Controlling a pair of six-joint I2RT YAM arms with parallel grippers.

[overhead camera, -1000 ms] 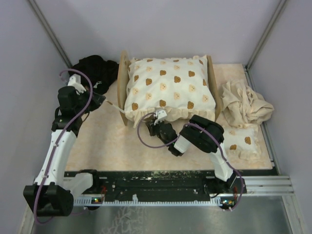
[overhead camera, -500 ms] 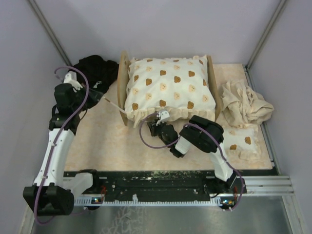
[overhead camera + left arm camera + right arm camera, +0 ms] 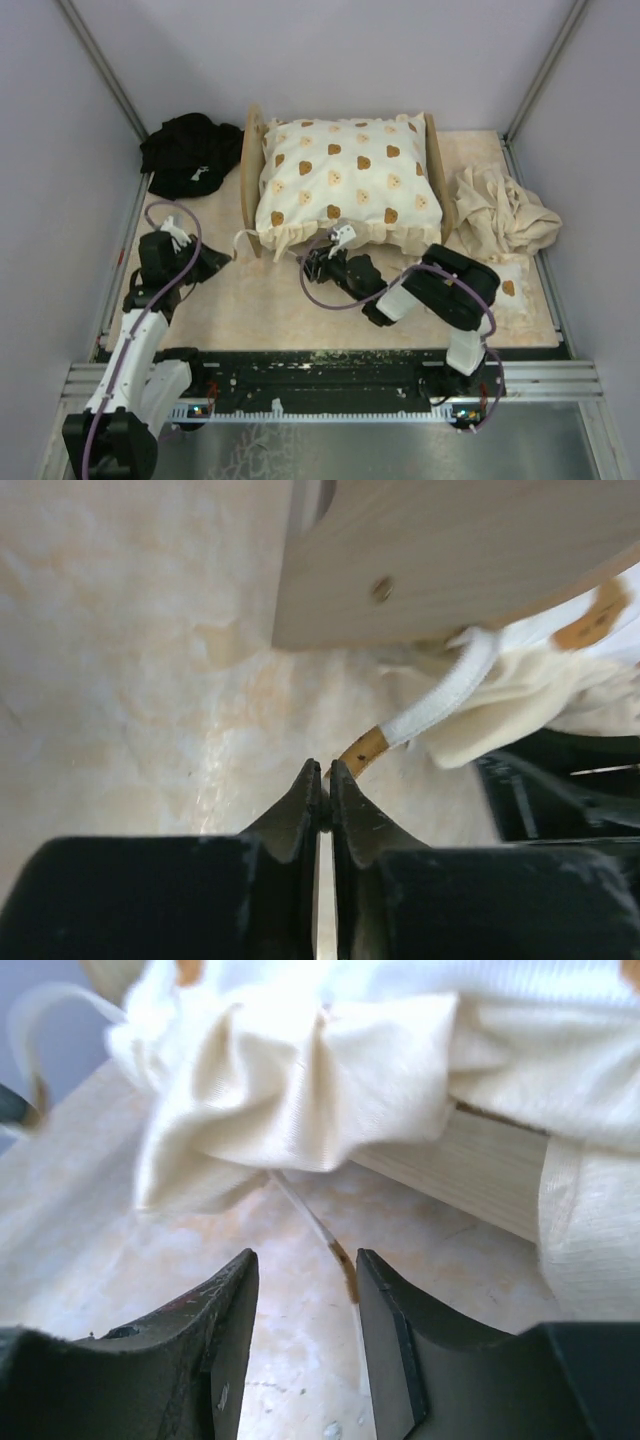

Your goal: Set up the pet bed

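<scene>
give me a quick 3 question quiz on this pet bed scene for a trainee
1. True or false: the right hand is shut.
2. What lies on top of the pet bed? A: a toy ball. B: a cream cushion with brown prints. C: nothing at all.
3. Fill in: seen from the top view, the black cloth lies to the ___ of the bed.

Key: 1 false, its jaws stand apart. 2 B. 3 left.
</scene>
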